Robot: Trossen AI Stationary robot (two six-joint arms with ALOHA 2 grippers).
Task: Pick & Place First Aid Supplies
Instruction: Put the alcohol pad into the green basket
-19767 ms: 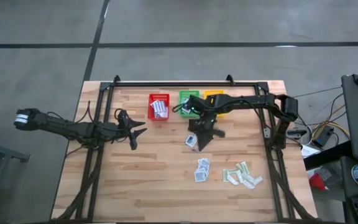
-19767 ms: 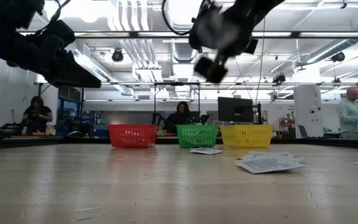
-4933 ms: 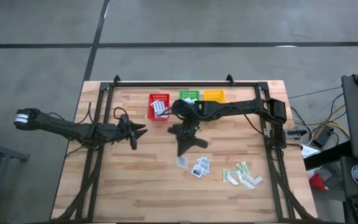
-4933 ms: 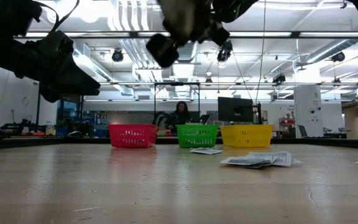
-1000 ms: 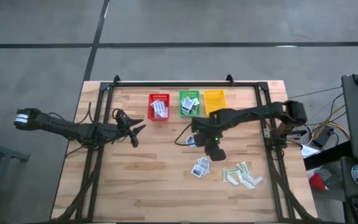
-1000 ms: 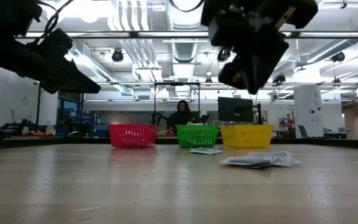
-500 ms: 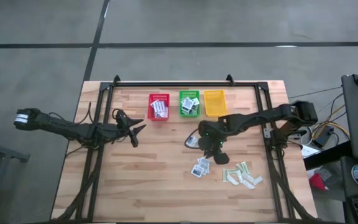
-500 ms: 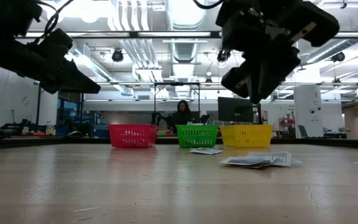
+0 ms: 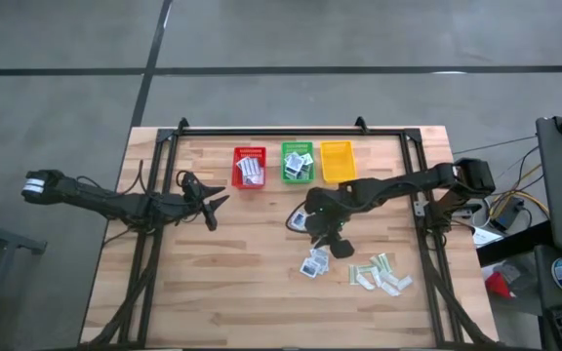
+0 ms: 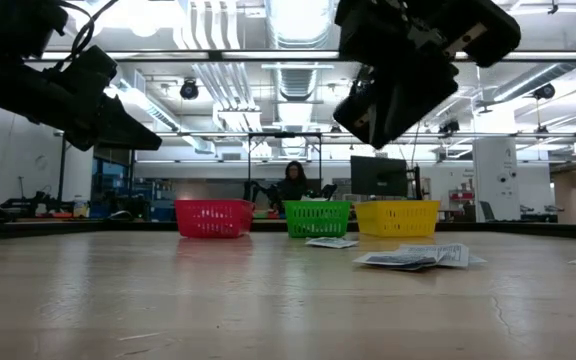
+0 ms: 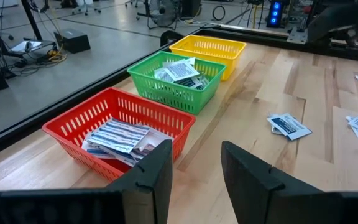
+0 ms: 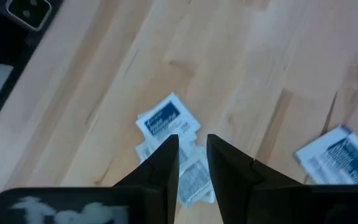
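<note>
Three baskets (image 9: 298, 163) stand in a row at the table's (image 9: 232, 292) far edge, packets inside two of them. A lone packet (image 9: 299, 220) lies nearer, with a pile of square packets (image 9: 313, 261) before it and strips (image 9: 380, 275) to its right.

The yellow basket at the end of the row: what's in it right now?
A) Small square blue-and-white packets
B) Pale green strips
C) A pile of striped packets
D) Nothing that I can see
D: seen from above, the yellow basket shows only its bare floor, while the red basket and the green basket beside it each hold packets.
</note>
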